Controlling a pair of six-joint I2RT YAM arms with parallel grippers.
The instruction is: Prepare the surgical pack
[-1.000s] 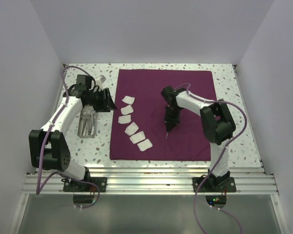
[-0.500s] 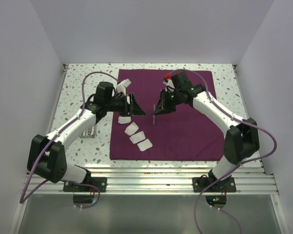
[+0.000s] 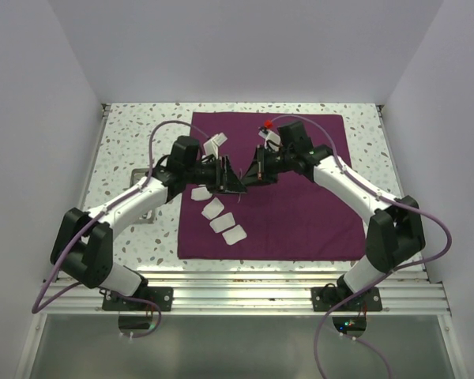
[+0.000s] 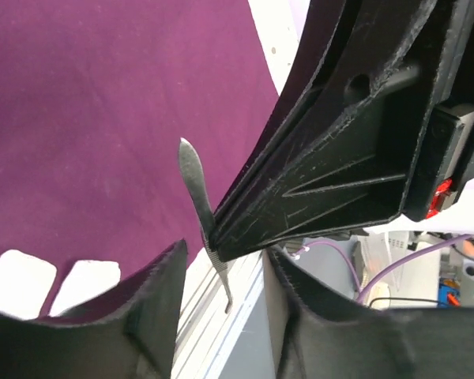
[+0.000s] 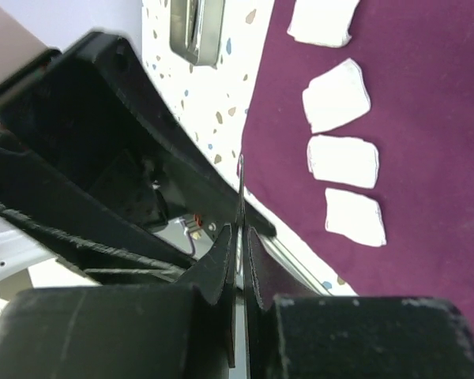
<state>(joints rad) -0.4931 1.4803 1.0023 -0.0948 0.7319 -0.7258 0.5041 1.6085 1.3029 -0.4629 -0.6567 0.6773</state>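
Closer together than before over maroon cloth (image 3: 300,225): right end effector (image 5: 238,233) tight on forceps (image 4: 193,178), left end effector (image 4: 225,253) agape.

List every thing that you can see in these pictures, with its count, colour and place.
cloth: one, maroon, flat on the table.
gauze: four visible, white, in a row on the cloth's left part.
tray: one, metal, on the table left of the cloth.
tool: one, steel, thin, held above the cloth.
table: one, white speckled.
left gripper: one, black, open, the tool's end between its fingers.
right gripper: one, black, shut on the tool.
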